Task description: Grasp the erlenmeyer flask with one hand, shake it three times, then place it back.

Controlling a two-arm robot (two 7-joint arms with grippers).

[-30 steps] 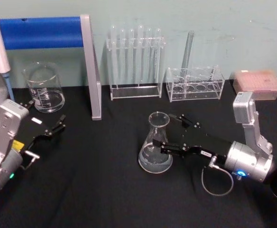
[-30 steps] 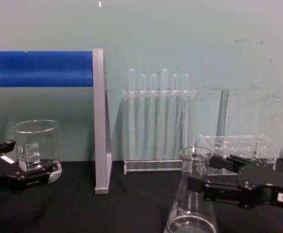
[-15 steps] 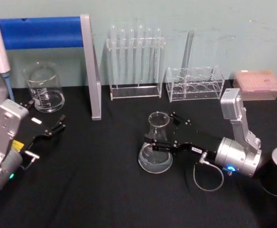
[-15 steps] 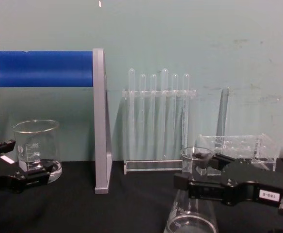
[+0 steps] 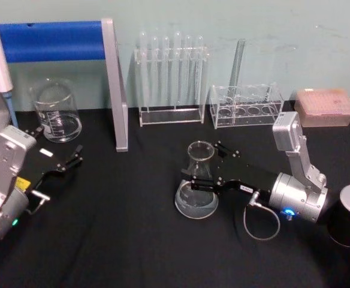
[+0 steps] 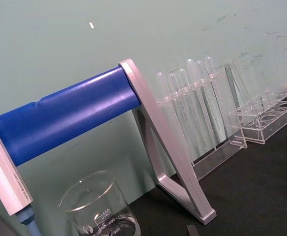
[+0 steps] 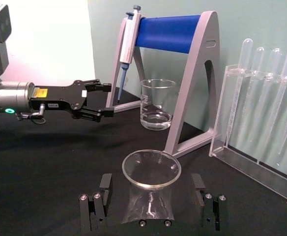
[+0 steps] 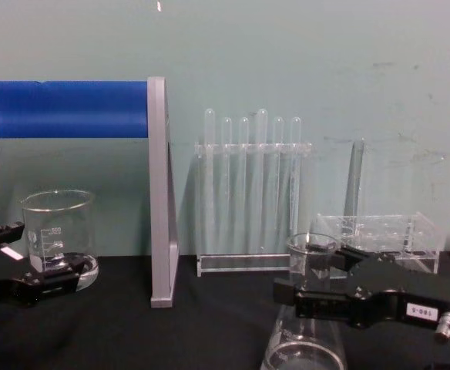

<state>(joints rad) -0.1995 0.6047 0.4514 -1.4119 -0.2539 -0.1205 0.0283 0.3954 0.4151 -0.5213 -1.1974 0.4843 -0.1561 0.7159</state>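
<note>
Your black right gripper (image 5: 201,164) sits open around the clear glass cone-shaped flask (image 5: 196,201) at its neck, not squeezing, and your left gripper (image 7: 108,100) rests open.

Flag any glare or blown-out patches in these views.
Right wrist view: the wall above the left gripper washes out white, and the erlenmeyer flask, flanked by the open right gripper, shows faint glints. Left wrist view: a pale sheen runs along the blue bar.

Right gripper (image 5: 202,163) farther forward, fingers (image 5: 208,185) astride erlenmeyer flask (image 5: 194,207) neck.
</note>
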